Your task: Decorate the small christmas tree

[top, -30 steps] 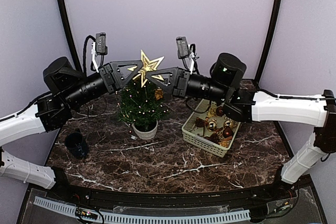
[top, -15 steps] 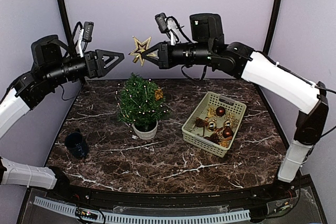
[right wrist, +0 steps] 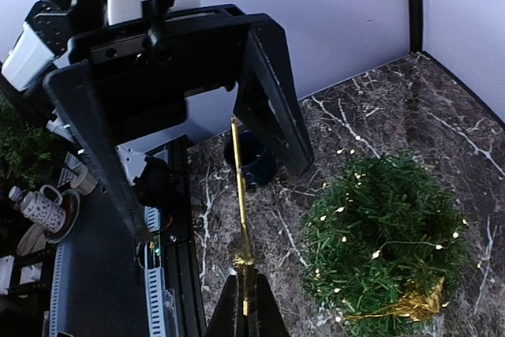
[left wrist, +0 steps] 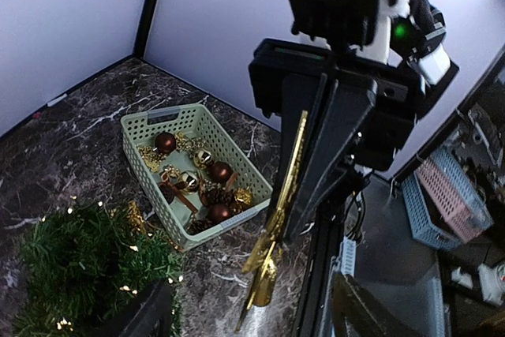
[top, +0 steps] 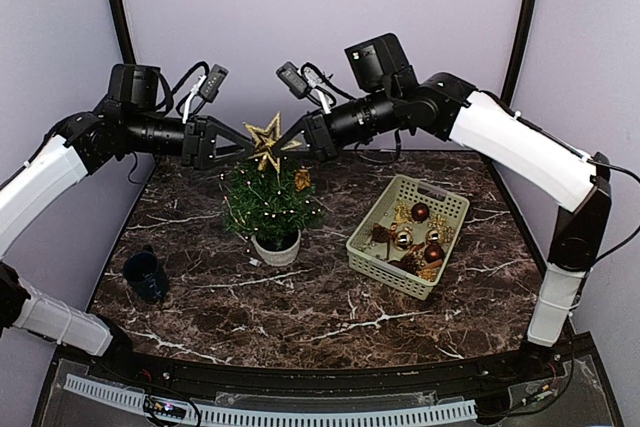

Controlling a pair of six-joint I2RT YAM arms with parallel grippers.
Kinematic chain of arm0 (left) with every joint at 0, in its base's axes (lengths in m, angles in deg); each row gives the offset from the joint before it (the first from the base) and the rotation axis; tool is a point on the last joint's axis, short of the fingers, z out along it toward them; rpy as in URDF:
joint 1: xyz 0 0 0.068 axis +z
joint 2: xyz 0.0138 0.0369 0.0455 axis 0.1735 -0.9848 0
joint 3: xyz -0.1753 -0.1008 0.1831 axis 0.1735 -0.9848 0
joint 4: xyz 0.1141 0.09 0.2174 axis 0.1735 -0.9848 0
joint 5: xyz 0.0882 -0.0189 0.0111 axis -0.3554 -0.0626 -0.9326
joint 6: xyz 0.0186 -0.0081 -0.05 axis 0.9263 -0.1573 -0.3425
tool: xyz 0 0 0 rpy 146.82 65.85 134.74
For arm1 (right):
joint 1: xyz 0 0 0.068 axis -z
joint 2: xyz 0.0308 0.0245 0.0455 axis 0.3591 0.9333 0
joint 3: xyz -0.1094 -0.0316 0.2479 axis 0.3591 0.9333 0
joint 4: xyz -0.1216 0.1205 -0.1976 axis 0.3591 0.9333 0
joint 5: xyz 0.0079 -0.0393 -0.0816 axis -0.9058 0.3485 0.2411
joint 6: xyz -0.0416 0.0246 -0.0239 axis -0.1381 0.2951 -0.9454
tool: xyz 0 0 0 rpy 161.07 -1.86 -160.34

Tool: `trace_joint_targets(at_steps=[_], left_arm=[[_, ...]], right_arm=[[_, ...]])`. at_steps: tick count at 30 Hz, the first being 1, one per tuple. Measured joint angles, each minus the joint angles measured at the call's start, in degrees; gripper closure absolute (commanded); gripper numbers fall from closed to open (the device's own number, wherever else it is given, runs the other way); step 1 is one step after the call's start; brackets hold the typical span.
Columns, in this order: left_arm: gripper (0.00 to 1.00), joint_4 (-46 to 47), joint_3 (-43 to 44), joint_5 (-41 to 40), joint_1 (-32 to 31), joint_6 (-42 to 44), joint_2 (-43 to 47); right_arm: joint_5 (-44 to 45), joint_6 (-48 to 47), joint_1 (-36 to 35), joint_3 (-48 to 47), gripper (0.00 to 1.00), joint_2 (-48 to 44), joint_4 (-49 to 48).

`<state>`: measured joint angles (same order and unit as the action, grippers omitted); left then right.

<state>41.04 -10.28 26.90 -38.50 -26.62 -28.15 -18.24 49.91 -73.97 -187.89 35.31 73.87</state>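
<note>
The small christmas tree (top: pixel 268 199) stands lit in its white pot (top: pixel 277 247) at the table's left centre. A gold star (top: pixel 265 139) hangs in front of it, higher than its tip, held by one point in my shut right gripper (top: pixel 287 137). In the right wrist view the star (right wrist: pixel 241 195) shows edge-on, rising from the right gripper (right wrist: pixel 246 305), with the tree (right wrist: pixel 387 234) to its right. My left gripper (top: pixel 245 150) faces the star from the left with its jaws wide apart. From the left wrist, the star (left wrist: pixel 278 211) hangs ahead of the left gripper (left wrist: pixel 252 321), which holds nothing.
A beige basket (top: pixel 385 272) with brown and gold baubles sits right of the tree. A dark blue cup (top: pixel 145 275) stands at the front left. A gold ornament (top: pixel 302 179) hangs on the tree's right side. Purple walls close the back and sides.
My left gripper opened and let go of the star. The right arm alone then lowered the star a little, and the left gripper came back beside it.
</note>
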Motion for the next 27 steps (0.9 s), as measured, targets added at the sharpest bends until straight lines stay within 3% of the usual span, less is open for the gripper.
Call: trace_joint_targets(at_steps=[2, 11, 15, 27], left_arm=[[0.54, -1.07, 0.09, 2.89, 0.0, 1.11, -0.39], [0.54, -2.49, 1.2, 11.02, 0.0, 3.52, -0.61], [0.71, -3.19, 1.79, 12.37, -0.22, 3.87, -1.49], [0.85, -4.33, 2.23, 12.52, -2.32, 4.42, -3.34]], right_arm=[[-2.62, -0.37, 0.02, 0.11, 1.0, 0.0, 0.66], [-8.92, -1.03, 0.07, 0.24, 1.0, 0.0, 1.95], [-10.08, -1.25, 0.07, 0.26, 1.0, 0.0, 2.19], [-11.04, -1.62, -0.37, 0.44, 1.0, 0.68, 3.69]])
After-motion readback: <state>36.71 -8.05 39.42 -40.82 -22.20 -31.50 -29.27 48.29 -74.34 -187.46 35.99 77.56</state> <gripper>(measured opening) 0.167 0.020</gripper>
